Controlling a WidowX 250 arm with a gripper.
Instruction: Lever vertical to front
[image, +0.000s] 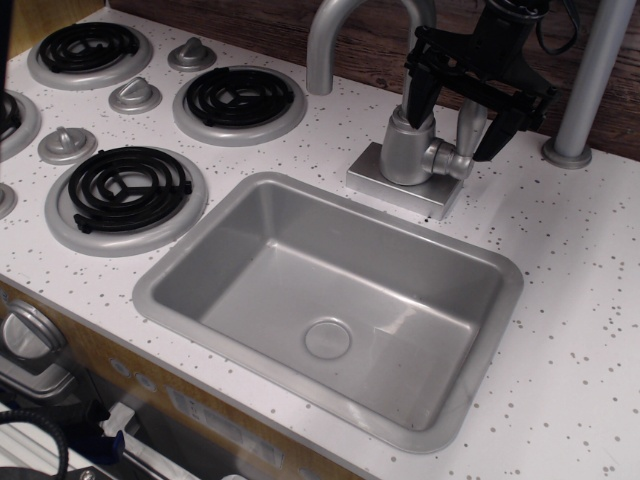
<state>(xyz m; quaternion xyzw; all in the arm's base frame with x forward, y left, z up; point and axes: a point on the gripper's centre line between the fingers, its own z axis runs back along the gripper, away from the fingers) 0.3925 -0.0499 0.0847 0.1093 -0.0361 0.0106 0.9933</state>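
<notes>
The lever is a short slim silver handle that stands upright from a small round hub on the right side of the faucet body. My black gripper comes down from the top of the view and is open. Its left finger is in front of the faucet body and its right finger is just right of the lever. The lever stands between the two fingers. I cannot tell if either finger touches it. The curved silver spout rises behind, to the left.
A grey sink basin lies in front of the faucet in the white speckled counter. A thick grey pole stands at the right rear. Three black coil burners and silver knobs sit to the left. A brown wall runs behind.
</notes>
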